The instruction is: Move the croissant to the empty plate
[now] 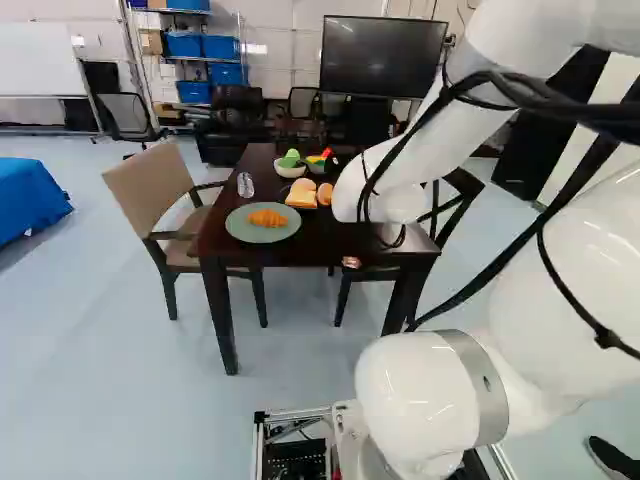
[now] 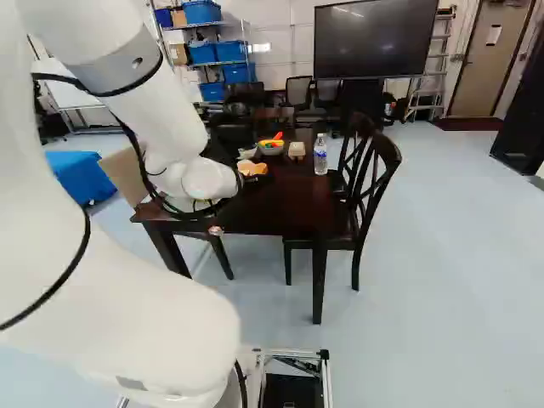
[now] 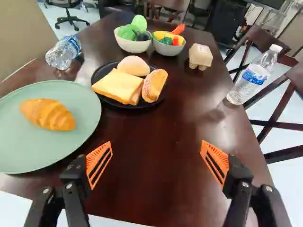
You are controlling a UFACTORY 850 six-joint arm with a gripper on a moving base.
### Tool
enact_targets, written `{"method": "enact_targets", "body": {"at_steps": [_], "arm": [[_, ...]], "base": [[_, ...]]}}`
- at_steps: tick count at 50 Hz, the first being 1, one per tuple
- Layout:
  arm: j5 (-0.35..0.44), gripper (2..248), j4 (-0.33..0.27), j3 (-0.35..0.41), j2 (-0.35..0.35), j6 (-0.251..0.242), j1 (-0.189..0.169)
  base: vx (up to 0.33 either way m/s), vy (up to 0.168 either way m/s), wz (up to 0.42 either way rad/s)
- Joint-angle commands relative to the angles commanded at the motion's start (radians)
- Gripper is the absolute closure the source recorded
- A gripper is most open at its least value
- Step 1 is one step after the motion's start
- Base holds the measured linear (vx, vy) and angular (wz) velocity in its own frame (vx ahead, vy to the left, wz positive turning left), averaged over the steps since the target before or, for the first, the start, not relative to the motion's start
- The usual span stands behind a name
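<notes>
Croissant [image 3: 47, 114] is lying on the round green plate [image 3: 80, 97], with the surface of the plate showing around it. The plate is resting on the dark wooden table [image 3: 156, 142], ahead of the gripper [image 1: 351, 262] and off beyond its left finger. Both fingers are standing wide apart, their orange pads [image 3: 98, 163] facing each other with bare tabletop showing between them.

A capped water bottle [image 3: 64, 51] is lying on its side just beyond the green plate. Near that plate, a round black plate [image 3: 113, 100] is holding sliced bread [image 3: 118, 86], a round bun [image 3: 134, 65] and an oblong roll [image 3: 155, 85]. Behind these foods, a cream bowl [image 3: 133, 46] is carrying green pieces, and a grey bowl [image 3: 168, 48] beside it is carrying yellow, red and green ones. A small egg carton [image 3: 200, 56] is sitting near the grey bowl, while another water bottle [image 3: 255, 75] is standing upright by the table's side edge.

Around the table, a tan armchair [image 1: 150, 185] and dark wooden chairs [image 2: 382, 161] are standing. Farther back, a large television [image 2: 370, 38] is facing the room.
</notes>
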Motion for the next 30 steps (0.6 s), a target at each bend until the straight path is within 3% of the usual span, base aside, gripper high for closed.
{"method": "enact_targets", "body": {"at_steps": [30], "arm": [[0.220, 3, 0.009, 0.146, 0.049, 0.097, 0.001]], "base": [[0.000, 0.000, 0.000]]}}
